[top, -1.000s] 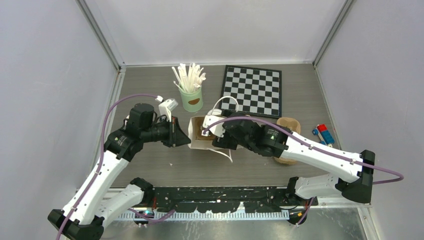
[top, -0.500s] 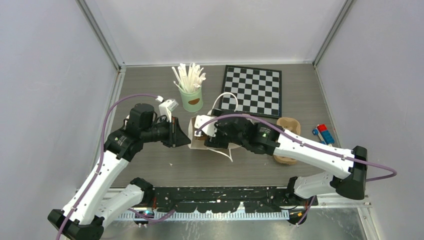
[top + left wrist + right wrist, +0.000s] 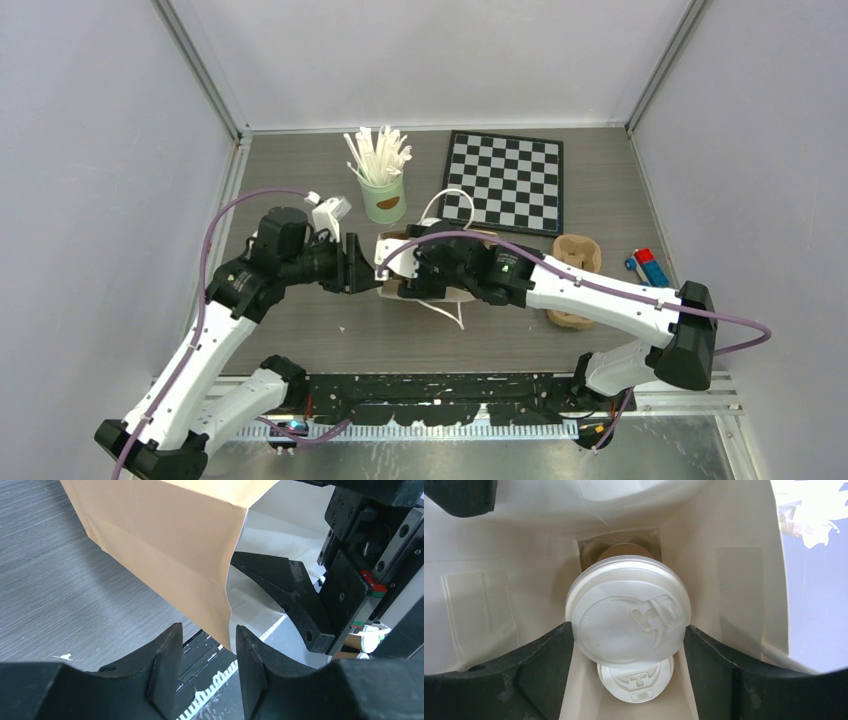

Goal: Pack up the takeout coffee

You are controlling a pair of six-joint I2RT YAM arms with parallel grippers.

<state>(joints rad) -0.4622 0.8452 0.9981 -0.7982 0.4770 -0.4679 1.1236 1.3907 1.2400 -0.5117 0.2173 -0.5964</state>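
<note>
Paper bag (image 3: 386,272), tan outside and white inside, is standing open near the middle of the table (image 3: 290,170), with its white loop handles spilling out towards the far side and the near side. The right gripper (image 3: 628,630) is reaching down into the bag's mouth, and its jaws are clamping the upper coffee cup (image 3: 624,610) from both sides, each black finger pressing against the rim of the round white lid. The wrist view is looking straight down onto that lid, so the cup's tan body is hardly showing. Directly beneath it, the lower coffee cup (image 3: 636,680) is sitting deeper in the bag, only part of its own white lid peeking out from under the upper one; whether the two cups are touching cannot be told. The left gripper (image 3: 362,270) is hovering at the bag's left side, and in its wrist view the jaws are standing apart, with the bag's folded edge running down between the two fingers and a gap showing on either side, so they are not pinching the paper. Through the opening, that same view is catching one of the right arm's fingers inside the bag. Beyond the bag a mint-green can of white sticks (image 3: 383,197) is standing upright, a chessboard (image 3: 505,180) is lying flat to its right, and a brown pulp tray (image 3: 578,250) is resting partly under the right arm.
</note>
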